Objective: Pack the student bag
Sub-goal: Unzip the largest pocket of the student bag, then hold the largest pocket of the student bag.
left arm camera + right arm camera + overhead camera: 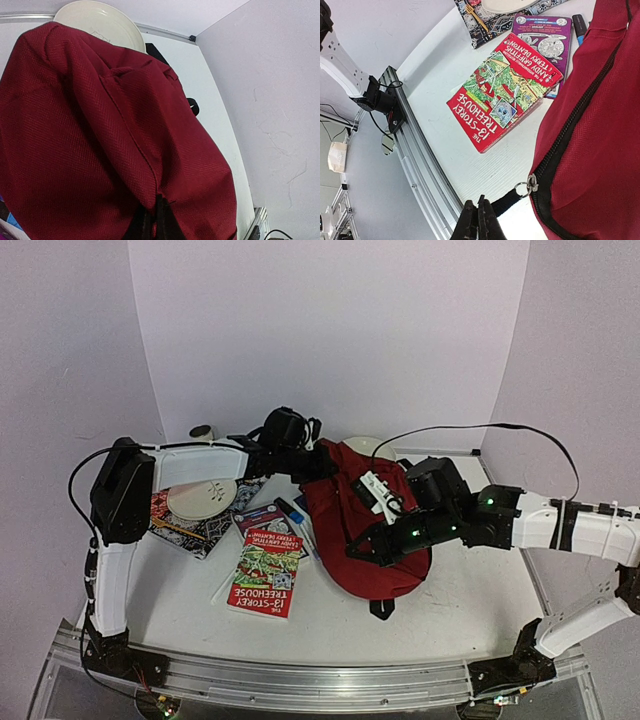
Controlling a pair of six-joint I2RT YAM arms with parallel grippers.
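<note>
Currently the student bag (395,575) lies slumped mid-table (460,610), just right of the 13-Storey Treehouse book (502,97), which overlaps a purple book (545,40). Left gripper (156,222) is pinched tight on a fold of the red fabric near the bag's far end, cloth bunched between the jaws. Right gripper (479,222) is clamped on the black zipper pull (506,200) hanging off the ring at the end of the zipper (570,135); the track looks closed along the stretch I can see. Handling guess: the bag is soft and light and looks mostly empty, so it'll fold and drag rather than hold its shape. The fabric pinch works as an anchor. The pull tab is the right spot for opening; tug along the track, not across it, or the cloth just bunches.
</note>
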